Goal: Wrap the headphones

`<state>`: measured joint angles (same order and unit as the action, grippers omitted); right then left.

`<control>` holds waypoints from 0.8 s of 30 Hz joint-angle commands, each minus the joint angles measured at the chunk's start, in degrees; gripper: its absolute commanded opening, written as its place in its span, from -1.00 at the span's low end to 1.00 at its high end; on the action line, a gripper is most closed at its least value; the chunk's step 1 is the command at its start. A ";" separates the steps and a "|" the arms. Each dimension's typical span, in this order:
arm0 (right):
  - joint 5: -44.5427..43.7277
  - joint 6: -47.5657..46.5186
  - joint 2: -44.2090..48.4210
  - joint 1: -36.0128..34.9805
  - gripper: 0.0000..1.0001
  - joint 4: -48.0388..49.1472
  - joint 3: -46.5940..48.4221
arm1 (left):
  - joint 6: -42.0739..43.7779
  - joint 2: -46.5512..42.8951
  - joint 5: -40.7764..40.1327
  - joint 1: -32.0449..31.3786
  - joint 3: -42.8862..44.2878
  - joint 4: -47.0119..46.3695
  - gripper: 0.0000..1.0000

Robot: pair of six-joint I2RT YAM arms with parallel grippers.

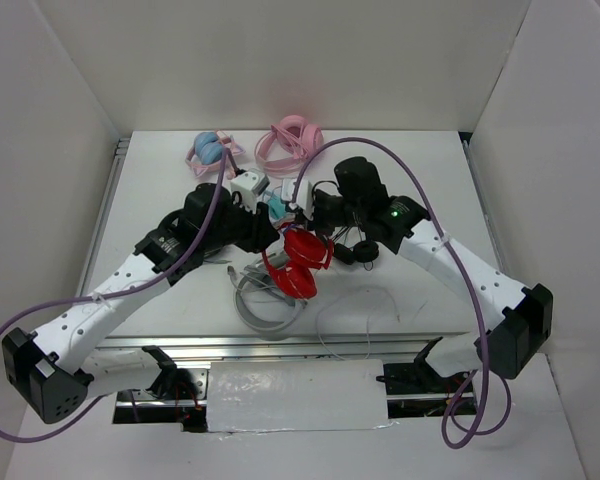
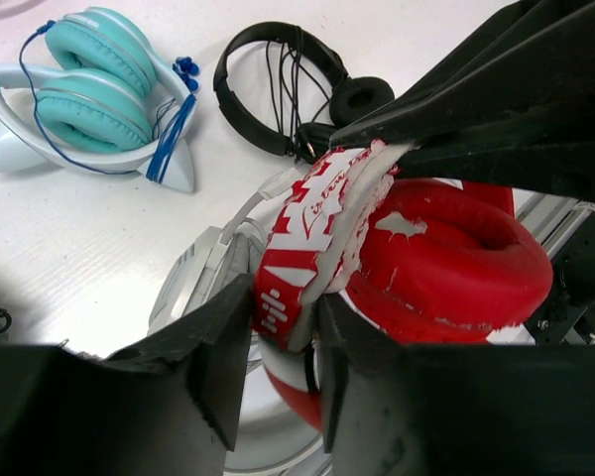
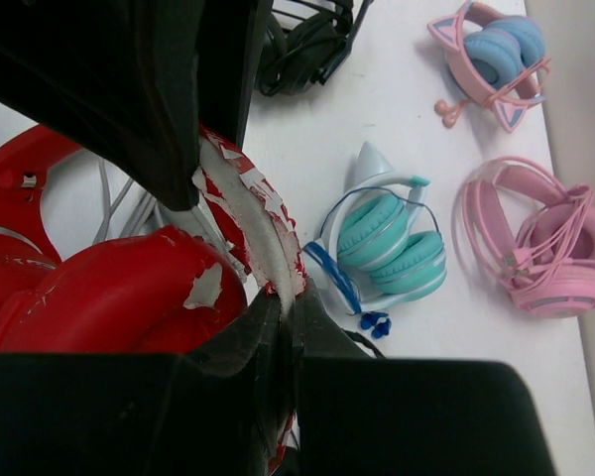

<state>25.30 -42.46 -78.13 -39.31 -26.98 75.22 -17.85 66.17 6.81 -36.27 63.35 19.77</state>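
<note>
Where: the red headphones (image 1: 298, 264) are mid-table, right between the two arms and above a grey headset (image 1: 265, 308). Whether they rest on it or hang clear, I can't tell.
Long axis: in the top view it runs roughly far to near, with the headband at the far end by the grippers and the cups at the near end toward the arm bases.
Facing: from the left wrist the band comes almost edge-on, its arch climbing up and to the right. One fat ear cushion (image 2: 456, 260) bulges just to the right of it.
Look: glossy red, with bold white lettering on the band's outer face. The band's inner padding is cracked and flaking white, and the cushion skin is chipped in patches.
Grip, left: the left gripper (image 2: 281, 322) is clamped on the headband, a finger pressed against each face.
Grip, right: the right gripper (image 3: 286, 319) pinches the same band at another spot on the arch. Its jaws are nearly together, with the frayed white edge caught between them.
Cable: a thin white cable (image 1: 362, 312) lies in loose loops on the table, just near-right of the cups. Its join to the headphones isn't visible.
Neighbours: a teal headset (image 2: 89, 89) and a black headset (image 2: 288, 94) lie beyond the band. A pink headset (image 3: 545, 248) and a pink-and-blue cat-ear set (image 3: 496, 50) lie toward the back of the table.
</note>
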 commanded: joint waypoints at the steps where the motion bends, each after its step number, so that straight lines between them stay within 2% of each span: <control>1: 1.07 0.09 0.00 -2.43 -1.00 -0.78 6.16 | 2.37 -1.48 -2.15 -0.03 1.86 -1.75 -0.25; 3: -0.24 0.35 -0.88 -3.31 -1.00 -1.76 7.66 | 2.64 -1.83 -3.02 -0.11 1.86 -1.58 -0.38; 4: -0.86 0.71 -1.15 -3.58 -1.00 -1.58 7.92 | 2.82 -2.18 -3.73 -0.12 1.86 -1.23 -0.59; 6: -2.09 1.23 -1.68 -4.37 -0.93 -0.97 8.27 | 2.21 -2.62 -5.31 -0.12 1.60 -1.22 -0.79; 7: -2.71 1.76 -1.76 -4.72 -0.81 -0.44 8.28 | 2.11 -2.89 -6.10 -0.12 1.69 -1.05 -1.00; 10: -5.43 2.46 -2.47 -5.69 -0.70 -0.09 8.54 | 1.85 -3.50 -6.28 -0.12 1.42 -1.22 -1.00; 12: -7.88 3.17 -2.91 -6.21 -0.52 0.70 8.71 | 1.07 -3.94 -6.46 -0.12 1.16 -1.84 -1.00; 13: -9.20 4.21 -2.91 -6.48 -0.33 1.23 8.28 | 0.80 -4.03 -6.46 -0.12 1.07 -2.27 -1.00; 15: -14.01 6.23 -2.29 -6.83 -0.25 4.54 7.58 | -0.16 -4.56 -9.61 -0.12 0.81 -2.98 -1.00; 18: -19.31 10.11 0.25 -7.71 0.18 10.36 5.38 | -0.70 -4.74 -12.78 -0.12 0.98 -4.39 -1.00; 19: -21.06 10.90 1.21 -7.89 0.45 12.02 3.98 | -0.79 -4.56 -13.31 -0.12 1.42 -4.74 -1.00; 20: -21.43 11.69 3.31 -8.06 0.48 13.17 3.27 | -1.22 -4.56 -14.27 -0.20 1.77 -4.74 -1.00; 22: -21.34 12.66 5.61 -8.24 0.89 16.60 1.26 | -1.84 -3.69 -15.68 -0.12 2.82 -5.00 -1.00; 23: -21.26 13.97 8.23 -8.33 0.99 19.13 0.46 | -1.93 -2.99 -17.08 -0.12 3.26 -5.00 -1.00; 24: -21.00 14.59 9.47 -8.24 0.99 20.12 -1.29 | -1.93 -2.54 -17.44 -0.12 4.57 -4.92 -1.00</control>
<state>6.59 -32.21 -75.42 -46.96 -16.95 76.20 -17.06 63.68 -7.01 -36.40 63.44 20.97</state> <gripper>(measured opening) 0.980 0.344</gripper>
